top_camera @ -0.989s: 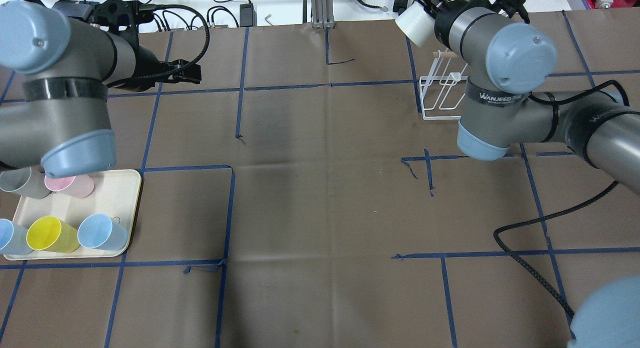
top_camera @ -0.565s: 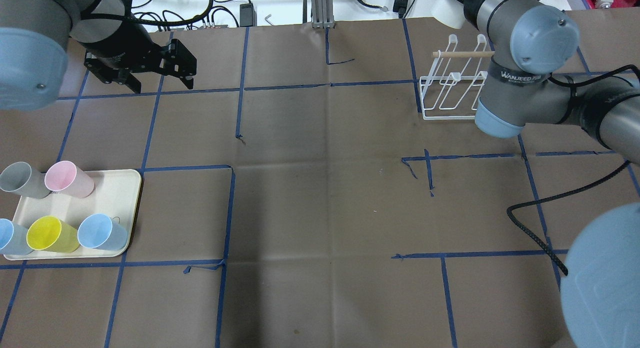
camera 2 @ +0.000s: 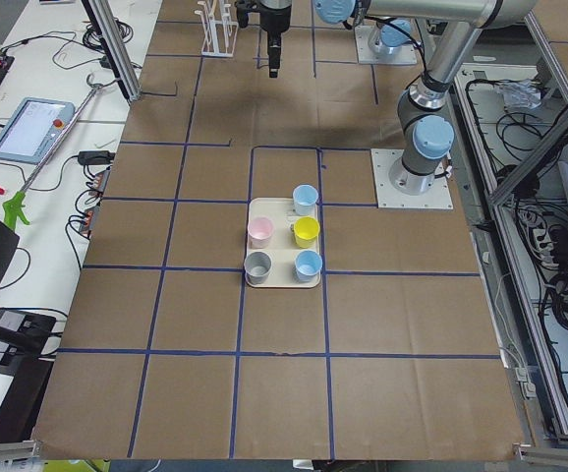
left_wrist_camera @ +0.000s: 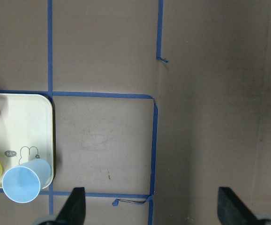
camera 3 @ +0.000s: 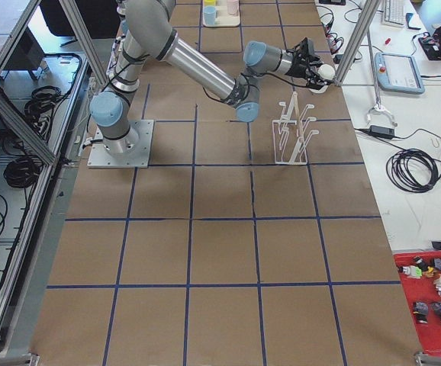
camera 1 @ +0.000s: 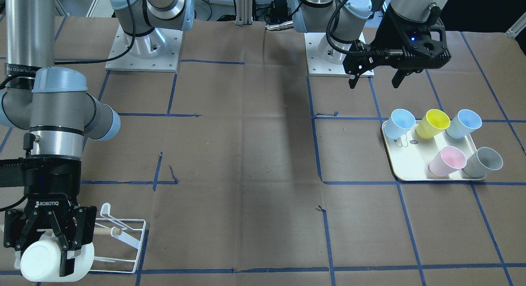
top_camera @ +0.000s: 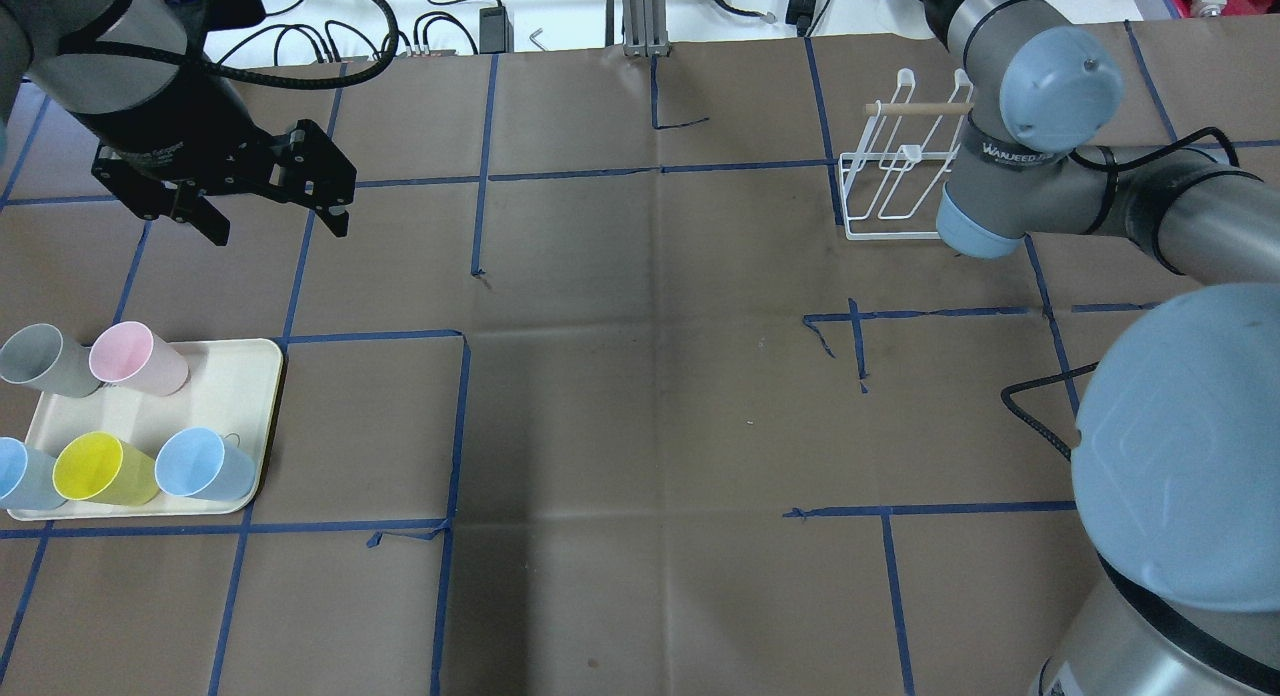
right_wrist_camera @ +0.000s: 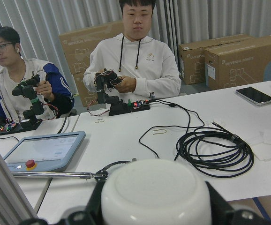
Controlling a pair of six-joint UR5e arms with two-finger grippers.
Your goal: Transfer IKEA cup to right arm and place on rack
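Exterior front-facing: right gripper (camera 1: 43, 247) clamps a white round plastic cup (camera 1: 45, 264) on its side, raised near the end of the low white wire rack (camera 1: 107, 232) and not on it.
Overhead exterior: cup and right gripper are hidden.
Left wrist-mounted: left gripper (left_wrist_camera: 150, 197) is spread wide, holding nothing, beside the cream rectangular tray (left_wrist_camera: 13, 122).

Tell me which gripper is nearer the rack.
Right. The right gripper, shut on the white cup, is just beside the rack; the left gripper hangs open across the table, near the tray.
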